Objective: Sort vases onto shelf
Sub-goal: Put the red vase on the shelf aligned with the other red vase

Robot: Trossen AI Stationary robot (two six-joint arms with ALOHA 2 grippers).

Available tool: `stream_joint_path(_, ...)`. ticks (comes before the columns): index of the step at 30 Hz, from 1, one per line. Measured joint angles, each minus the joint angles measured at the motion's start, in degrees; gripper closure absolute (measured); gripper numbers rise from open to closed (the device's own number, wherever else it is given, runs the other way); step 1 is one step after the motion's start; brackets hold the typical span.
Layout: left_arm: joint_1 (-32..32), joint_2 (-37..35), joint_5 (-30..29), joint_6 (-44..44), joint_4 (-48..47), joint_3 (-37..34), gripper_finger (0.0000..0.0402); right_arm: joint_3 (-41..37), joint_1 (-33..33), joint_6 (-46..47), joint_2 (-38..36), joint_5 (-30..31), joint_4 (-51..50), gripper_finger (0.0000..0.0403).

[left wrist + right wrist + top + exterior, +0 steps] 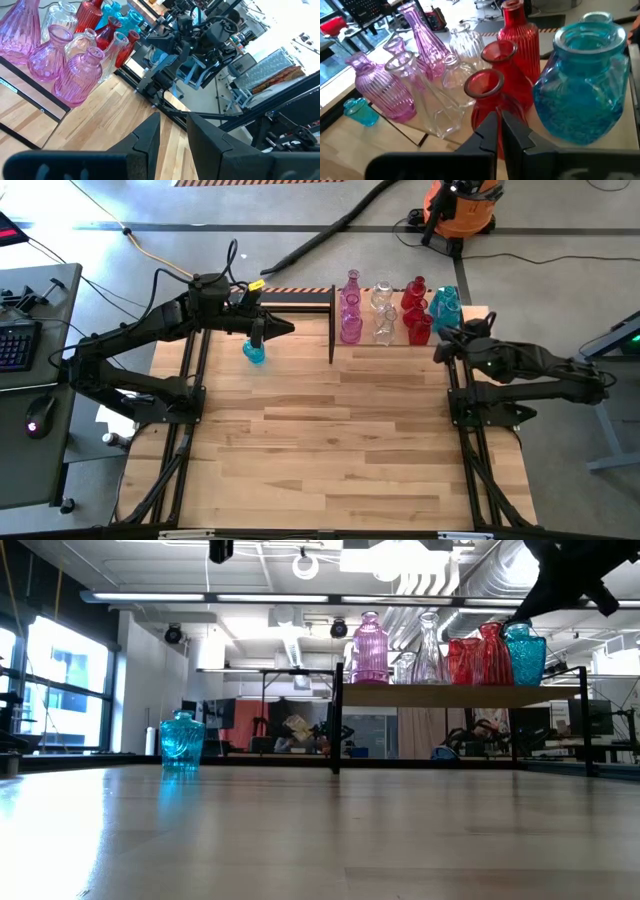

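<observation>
Wide bare tabletop (330, 440) is lying open up front, while packed vases (395, 310) are crowding the shelf (470, 315) and one teal vase (254, 352) is standing alone left of it.

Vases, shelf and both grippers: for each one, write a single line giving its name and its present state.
Pink vases: upright on the shelf.
Clear vases: upright on the shelf.
Red vases: upright on the shelf.
Teal vase on shelf: upright, at the end beside the red ones.
Teal vase on table: upright, off the shelf.
Shelf: loaded.
Left gripper: open, empty.
Right gripper: shut, empty.
</observation>
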Motion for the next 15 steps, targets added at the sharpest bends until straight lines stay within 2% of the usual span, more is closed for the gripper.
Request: stream_joint_path(15,0.0,0.0,0.0,0.0,0.0,0.0,0.0314,0.0,0.0,11.2,6.2,0.6,-3.8,0.0402)
